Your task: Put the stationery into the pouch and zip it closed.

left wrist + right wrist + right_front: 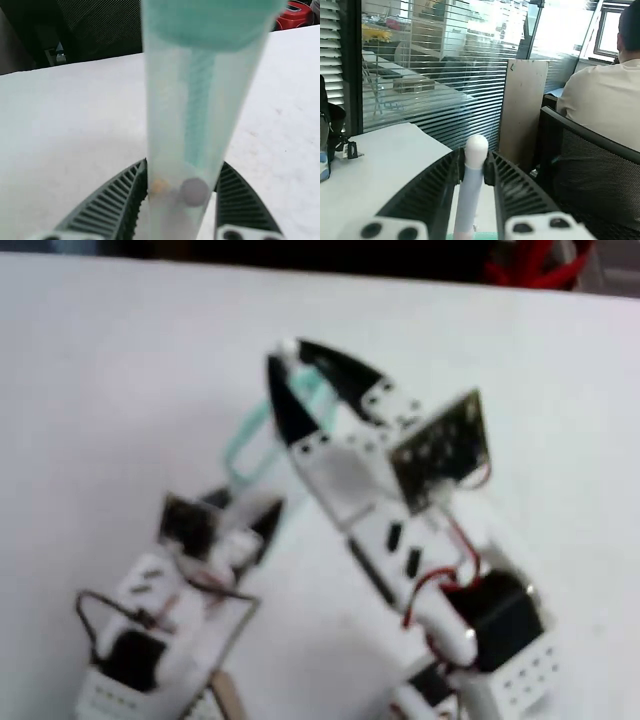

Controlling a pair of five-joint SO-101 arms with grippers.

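Observation:
A translucent pouch (195, 100) with a teal zip edge stands between the fingers of my left gripper (183, 172), which is shut on its lower end. In the high view the pouch (252, 443) stretches from the left gripper (262, 520) up toward the right gripper (288, 358). My right gripper (475, 156) is shut on a pale blue pen (470, 195) with a rounded white tip, and that white tip (287, 347) pokes out above the pouch's far end. Whether the pen's lower end is inside the pouch is hidden.
The white table (120, 370) spreads around both arms. A red object (535, 265) sits past the table's far right edge. A dark mesh chair (95, 25) stands behind the table.

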